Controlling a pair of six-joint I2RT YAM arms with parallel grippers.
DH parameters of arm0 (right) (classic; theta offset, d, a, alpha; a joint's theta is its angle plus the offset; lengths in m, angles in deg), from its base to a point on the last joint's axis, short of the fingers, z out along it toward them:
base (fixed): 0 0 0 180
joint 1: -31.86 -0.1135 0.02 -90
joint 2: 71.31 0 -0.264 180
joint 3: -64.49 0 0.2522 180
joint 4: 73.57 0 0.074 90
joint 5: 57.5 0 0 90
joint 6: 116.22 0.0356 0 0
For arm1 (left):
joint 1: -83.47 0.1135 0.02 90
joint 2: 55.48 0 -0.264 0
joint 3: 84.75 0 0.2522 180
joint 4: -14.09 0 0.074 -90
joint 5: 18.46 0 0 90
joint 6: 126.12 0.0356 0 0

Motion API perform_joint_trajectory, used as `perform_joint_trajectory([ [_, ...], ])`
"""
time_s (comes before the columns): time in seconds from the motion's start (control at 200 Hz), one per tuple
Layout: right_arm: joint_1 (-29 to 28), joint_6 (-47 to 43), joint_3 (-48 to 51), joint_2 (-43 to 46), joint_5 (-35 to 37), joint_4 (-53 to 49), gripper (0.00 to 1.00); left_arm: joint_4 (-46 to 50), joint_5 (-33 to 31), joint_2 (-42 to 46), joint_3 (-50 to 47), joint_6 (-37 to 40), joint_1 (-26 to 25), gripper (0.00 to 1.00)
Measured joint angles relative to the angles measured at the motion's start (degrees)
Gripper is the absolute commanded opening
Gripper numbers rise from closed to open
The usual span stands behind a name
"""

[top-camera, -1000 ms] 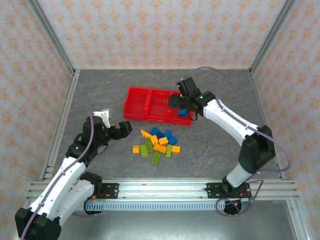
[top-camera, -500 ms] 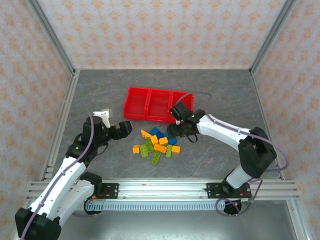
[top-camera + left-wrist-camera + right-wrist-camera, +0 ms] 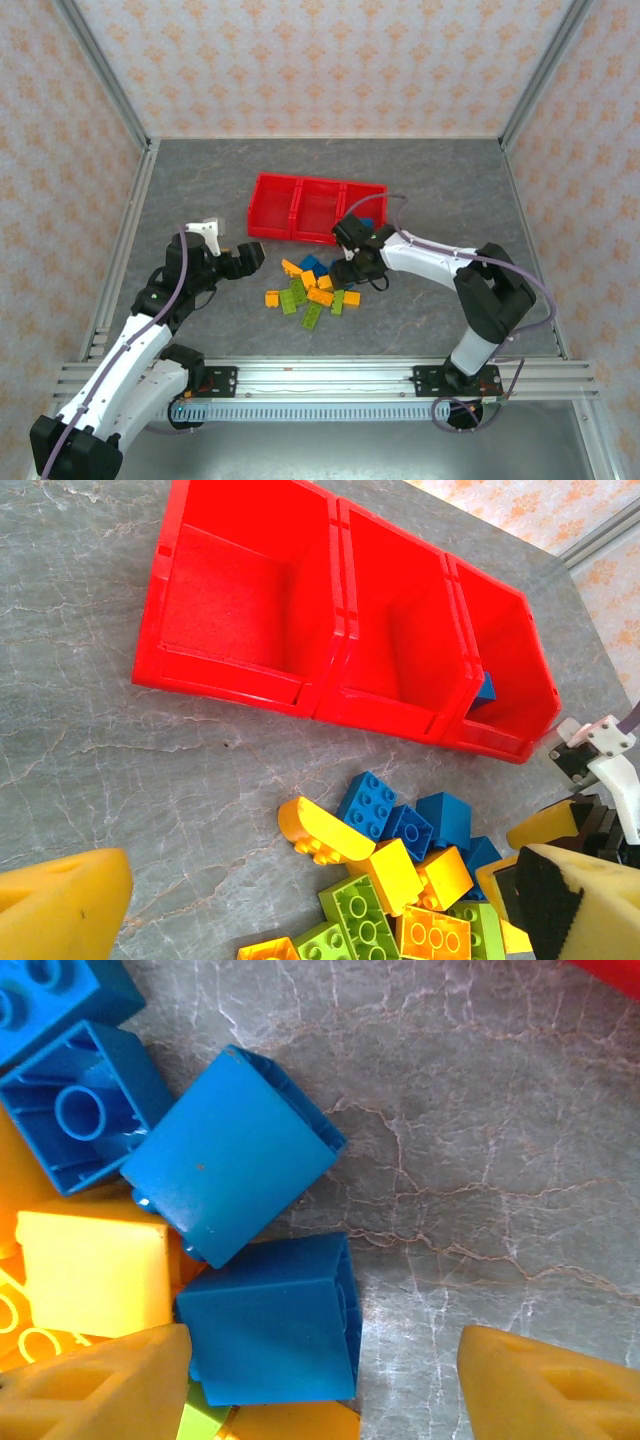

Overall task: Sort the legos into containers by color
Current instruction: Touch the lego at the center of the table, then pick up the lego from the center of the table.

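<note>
White links [image 3: 130, 350], black joints [image 3: 497, 300], lilac cables [image 3: 180, 275]; left claw [image 3: 256, 258], right claw [image 3: 322, 1385] yellow-padded.

We count one red tray [image 3: 230, 678] with three compartments [image 3: 225, 595], and one blue brick [image 3: 484, 688] in its right-hand compartment. In the pile just in front of the tray we make out four blue bricks [image 3: 368, 802], roughly six orange-yellow bricks [image 3: 395, 872] and four green bricks [image 3: 357, 912].

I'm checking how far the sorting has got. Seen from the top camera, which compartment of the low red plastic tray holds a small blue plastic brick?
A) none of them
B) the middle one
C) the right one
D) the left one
C: the small blue plastic brick lies in the right-hand compartment of the low red plastic tray, and its other two compartments show bare floors.
</note>
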Motion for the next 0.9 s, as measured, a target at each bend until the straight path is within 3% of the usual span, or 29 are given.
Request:
perform_joint_trajectory([
  [0.541,0.9,1.7,0.0,-0.7,1.9,2.4,0.58,0.0,0.0,0.0,0.0,0.0,-0.4,0.99],
  [0.901,1.4,1.0,0.0,-0.1,2.0,2.3,0.71,0.0,0.0,0.0,0.0,0.0,-0.4,0.99],
])
